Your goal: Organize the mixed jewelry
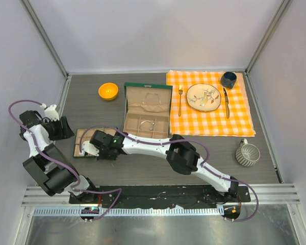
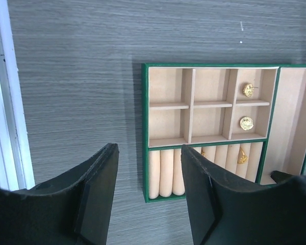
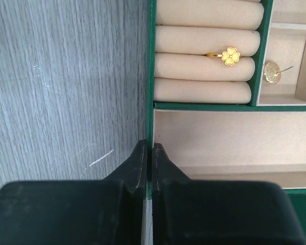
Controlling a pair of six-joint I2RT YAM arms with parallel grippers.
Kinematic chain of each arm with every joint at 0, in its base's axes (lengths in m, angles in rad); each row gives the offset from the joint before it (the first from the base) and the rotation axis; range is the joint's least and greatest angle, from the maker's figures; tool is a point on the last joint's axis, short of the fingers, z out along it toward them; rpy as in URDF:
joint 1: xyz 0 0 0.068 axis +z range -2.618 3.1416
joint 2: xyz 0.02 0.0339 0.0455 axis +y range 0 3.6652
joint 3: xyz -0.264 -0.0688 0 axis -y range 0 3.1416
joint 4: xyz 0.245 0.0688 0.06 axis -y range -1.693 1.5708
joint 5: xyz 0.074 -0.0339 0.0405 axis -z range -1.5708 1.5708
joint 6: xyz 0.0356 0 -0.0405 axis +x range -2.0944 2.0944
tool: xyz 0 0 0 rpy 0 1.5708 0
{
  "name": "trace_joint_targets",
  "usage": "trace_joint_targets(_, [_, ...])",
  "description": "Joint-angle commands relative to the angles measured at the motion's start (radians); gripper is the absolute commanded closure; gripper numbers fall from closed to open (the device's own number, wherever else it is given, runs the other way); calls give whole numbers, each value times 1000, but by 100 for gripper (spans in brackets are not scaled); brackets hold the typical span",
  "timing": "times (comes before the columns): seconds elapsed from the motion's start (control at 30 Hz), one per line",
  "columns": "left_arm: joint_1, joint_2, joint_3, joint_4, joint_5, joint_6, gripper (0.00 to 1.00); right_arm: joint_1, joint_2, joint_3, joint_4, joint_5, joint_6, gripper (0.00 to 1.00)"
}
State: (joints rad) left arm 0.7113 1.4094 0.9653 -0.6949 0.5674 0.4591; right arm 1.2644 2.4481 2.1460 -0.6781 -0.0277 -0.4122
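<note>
The top camera looks down on the whole table [image 1: 143, 171] from high at its near edge; both wrist cameras closely face the same green tray [image 2: 144, 127].

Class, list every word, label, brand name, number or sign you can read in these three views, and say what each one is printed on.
None: no word, label, brand, number or sign can be read in any view.
Plate: a painted sprig, not lettering.
Green tray: plain beige lining, no label.
Round gold studs: embossed faces, too small to read.
</note>
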Motion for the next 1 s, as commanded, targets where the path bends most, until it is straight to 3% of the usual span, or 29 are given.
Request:
trace_joint_targets(0.0, [17,-26,76,-43,55,10,43,12,-106,63,-3,25,-22,99])
trace_joint_targets(0.67, [28,13,208,35,32,-134,42,13,-245,68,-34,81,7,99])
trace_joint_targets(0.97, [28,3,197,23,69,-135,42,9,-449,-164,-25,112,1,99])
